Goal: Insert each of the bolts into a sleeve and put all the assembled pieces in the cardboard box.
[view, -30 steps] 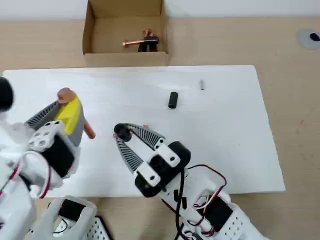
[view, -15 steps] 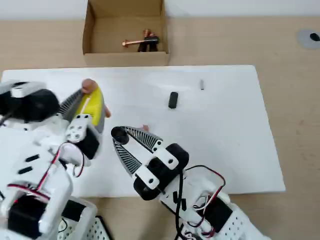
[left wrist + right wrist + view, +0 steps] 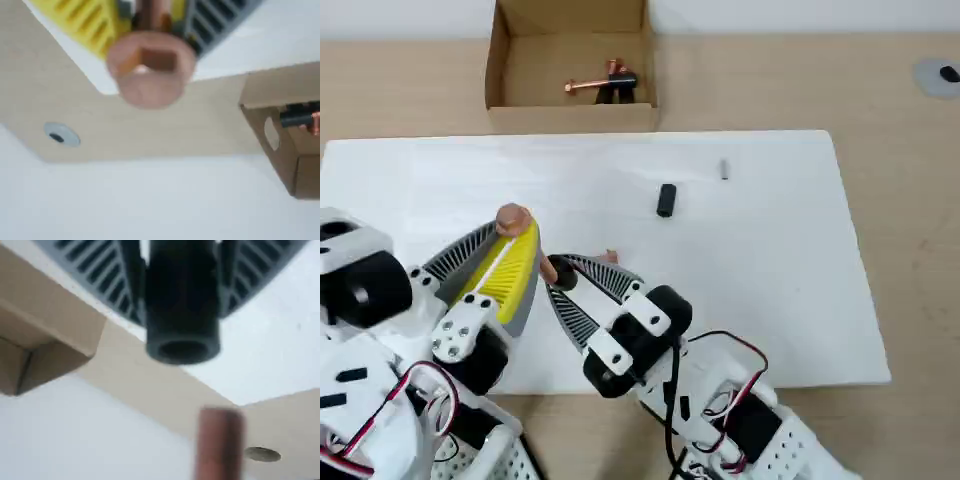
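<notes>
left tool (image 3: 512, 232) is clamped on bolt (image 3: 512, 219); shank is slanted down toward sleeve (image 3: 563, 272) | right tool (image 3: 560, 273) is clamped on sleeve; bore is turned toward bolt | shank tip is seen near sleeve's mouth, offset, not yet entered; alignment is judged needed | cardboard box (image 3: 498, 70) is set well apart from sleeve

legible text: none | cardboard box (image 3: 496, 62): no readable print | white board (image 3: 775, 285): no readable marks
</notes>
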You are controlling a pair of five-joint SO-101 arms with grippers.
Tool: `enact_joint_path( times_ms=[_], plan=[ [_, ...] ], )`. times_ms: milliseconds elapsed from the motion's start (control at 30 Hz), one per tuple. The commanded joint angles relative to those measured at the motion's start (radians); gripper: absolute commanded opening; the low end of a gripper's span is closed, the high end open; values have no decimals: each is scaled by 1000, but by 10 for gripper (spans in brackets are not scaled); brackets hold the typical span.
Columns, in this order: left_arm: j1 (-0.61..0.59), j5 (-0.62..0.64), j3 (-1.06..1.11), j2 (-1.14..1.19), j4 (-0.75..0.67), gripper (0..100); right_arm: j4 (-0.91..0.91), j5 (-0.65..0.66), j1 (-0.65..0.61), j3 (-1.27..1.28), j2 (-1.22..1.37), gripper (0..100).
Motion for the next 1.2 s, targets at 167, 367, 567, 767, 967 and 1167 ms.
enact_joint_path(
  times_ms=[167, 367, 567, 767, 967, 1167],
  plan=[
    [11, -43, -35, -2, -3, 6, -28, 0, -16, -8, -58, 9],
    [-25, -43, 48, -5, -64, 6, -28, -26, -16, -12, -58, 9],
    [-104, -43, 120, -5, -124, 6, -23, -95, -16, -44, -50, 9],
    [-107, -43, 126, -5, -126, 6, -21, -98, -15, -42, -56, 9],
    [-101, -31, 138, -5, -129, 6, -21, -109, -16, -41, -58, 9],
    [-101, -11, 193, -7, -172, 6, -21, -141, -16, -41, -51, 9]
  ],
)
